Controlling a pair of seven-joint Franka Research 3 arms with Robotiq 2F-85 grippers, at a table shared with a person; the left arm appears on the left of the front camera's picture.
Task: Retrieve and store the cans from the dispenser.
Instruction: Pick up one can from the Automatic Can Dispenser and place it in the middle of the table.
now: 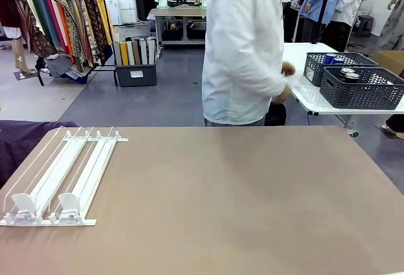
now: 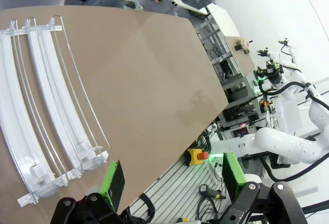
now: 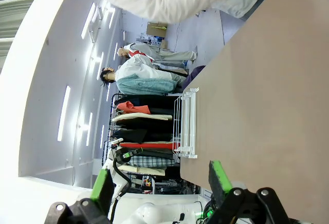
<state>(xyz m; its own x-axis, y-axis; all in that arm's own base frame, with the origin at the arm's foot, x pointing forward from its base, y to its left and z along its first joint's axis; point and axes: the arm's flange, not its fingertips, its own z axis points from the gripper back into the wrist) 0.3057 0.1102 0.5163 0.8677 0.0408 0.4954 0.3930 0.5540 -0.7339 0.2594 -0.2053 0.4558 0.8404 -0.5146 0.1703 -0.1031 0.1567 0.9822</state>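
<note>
The white wire dispenser point(image 1: 60, 177) lies flat on the brown table's left side, its lanes bare and two pusher tabs at the near end. Cans point(image 1: 348, 74) with silver tops stand in a dark grey basket point(image 1: 363, 92) on a side table at the far right, and blue cans point(image 1: 332, 59) stand in a second basket behind it. My left gripper point(image 2: 172, 178) hangs open off the table's edge, with the dispenser point(image 2: 41, 106) to its left. My right gripper point(image 3: 160, 183) is open and holds nothing, far from the dispenser point(image 3: 186, 124).
A person in a white shirt point(image 1: 243, 48) stands at the table's far edge, hands toward the white side table point(image 1: 309, 92). Clothes racks and a bin of rolls point(image 1: 136, 64) stand at the back left. The other arm point(image 2: 288, 144) and an emergency stop button point(image 2: 199, 156) lie beyond the table edge.
</note>
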